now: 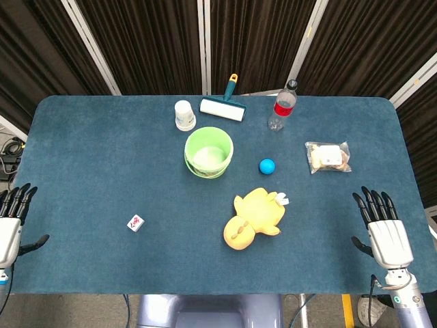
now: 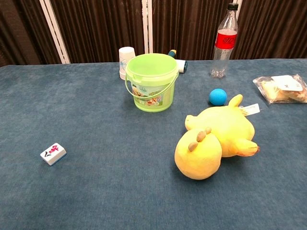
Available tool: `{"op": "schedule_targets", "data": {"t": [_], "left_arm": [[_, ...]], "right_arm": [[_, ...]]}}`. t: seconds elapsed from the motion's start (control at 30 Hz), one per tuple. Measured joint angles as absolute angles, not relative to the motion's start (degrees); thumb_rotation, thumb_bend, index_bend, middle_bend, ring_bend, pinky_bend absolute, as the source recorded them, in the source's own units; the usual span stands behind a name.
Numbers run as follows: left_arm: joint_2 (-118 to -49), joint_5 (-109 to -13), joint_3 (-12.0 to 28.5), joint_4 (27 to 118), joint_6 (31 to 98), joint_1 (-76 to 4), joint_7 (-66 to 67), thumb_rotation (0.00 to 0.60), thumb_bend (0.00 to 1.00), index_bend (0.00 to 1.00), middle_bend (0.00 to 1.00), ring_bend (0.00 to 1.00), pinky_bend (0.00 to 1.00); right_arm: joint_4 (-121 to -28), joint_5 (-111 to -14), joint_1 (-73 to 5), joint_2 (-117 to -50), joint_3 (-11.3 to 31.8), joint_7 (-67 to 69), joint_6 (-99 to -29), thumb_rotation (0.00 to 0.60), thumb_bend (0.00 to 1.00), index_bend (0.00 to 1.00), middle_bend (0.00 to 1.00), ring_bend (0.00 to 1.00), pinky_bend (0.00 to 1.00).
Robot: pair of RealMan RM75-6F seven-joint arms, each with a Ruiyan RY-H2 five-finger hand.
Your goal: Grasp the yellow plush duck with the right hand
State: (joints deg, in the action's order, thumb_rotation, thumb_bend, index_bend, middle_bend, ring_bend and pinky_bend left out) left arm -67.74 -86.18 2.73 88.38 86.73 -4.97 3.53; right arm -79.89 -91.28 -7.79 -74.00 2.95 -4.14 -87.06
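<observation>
While both arms are held raised at the near edge of the blue felt-covered counter point(image 1: 89, 164), I see my right hand point(image 1: 384, 229) at the right corner, back up, fingers straight and spread, pointing away from me and holding nothing. My left hand point(image 1: 12, 215) mirrors it at the left corner, fingers extended and apart, thumb out to the side, also holding nothing. Neither hand shows in the chest view.

The yellow plush duck point(image 1: 254, 217) lies on the counter near its middle, a little toward me, well apart from my right hand and off to that hand's left. In the chest view the yellow plush duck point(image 2: 218, 139) has its round head toward me and its body stretching away, with a white tag at the far end.

Just beyond the duck sits a small blue ball point(image 1: 267, 165), close to it; I cannot tell whether they touch. Further back stands a light green plastic bucket point(image 1: 209, 152), upright with its handle down. Behind that are a white paper cup point(image 1: 184, 115), a teal-handled lint roller point(image 1: 224, 106) and a clear plastic bottle with a red label point(image 1: 283, 106). A clear packet of snacks point(image 1: 328, 156) lies toward the right, and a white mahjong tile point(image 1: 135, 223) lies on the left.
</observation>
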Motion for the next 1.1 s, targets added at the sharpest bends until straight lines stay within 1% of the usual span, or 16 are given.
{"op": "schedule_targets", "data": {"t": [0.47, 1.0, 1.07, 1.1], "left_arm": [[-67.76, -86.55, 2.68, 88.72, 87.24, -4.81, 3.94, 0.6, 0.1, 0.0, 0.0, 0.0, 0.0], [-67.75, -84.98, 3.34, 88.35, 86.41, -5.05, 3.68, 0.6, 0.1, 0.0, 0.0, 0.0, 0.0], [-67.77, -84.61, 3.48, 88.29, 86.19, -5.12, 3.67, 0.6, 0.1, 0.0, 0.0, 0.0, 0.0], [-67.79, -84.38, 3.57, 88.24, 86.07, -5.16, 3.72, 0.6, 0.1, 0.0, 0.0, 0.0, 0.0]], "right_arm": [[-79.65, -92.36, -7.89, -74.01, 2.59, -3.4, -87.48, 0.6, 0.32, 0.0, 0.0, 0.0, 0.0], [-78.21, -93.06, -9.04, -73.99, 2.38, -1.21, -86.15, 0.6, 0.32, 0.0, 0.0, 0.0, 0.0], [-77.5, -93.6, -9.64, -73.87, 2.34, -0.47, -85.71, 0.6, 0.37, 0.0, 0.0, 0.0, 0.0], [-76.78, -94.28, -10.24, -73.81, 2.29, 0.23, -85.41, 0.6, 0.43, 0.0, 0.0, 0.0, 0.0]]}}
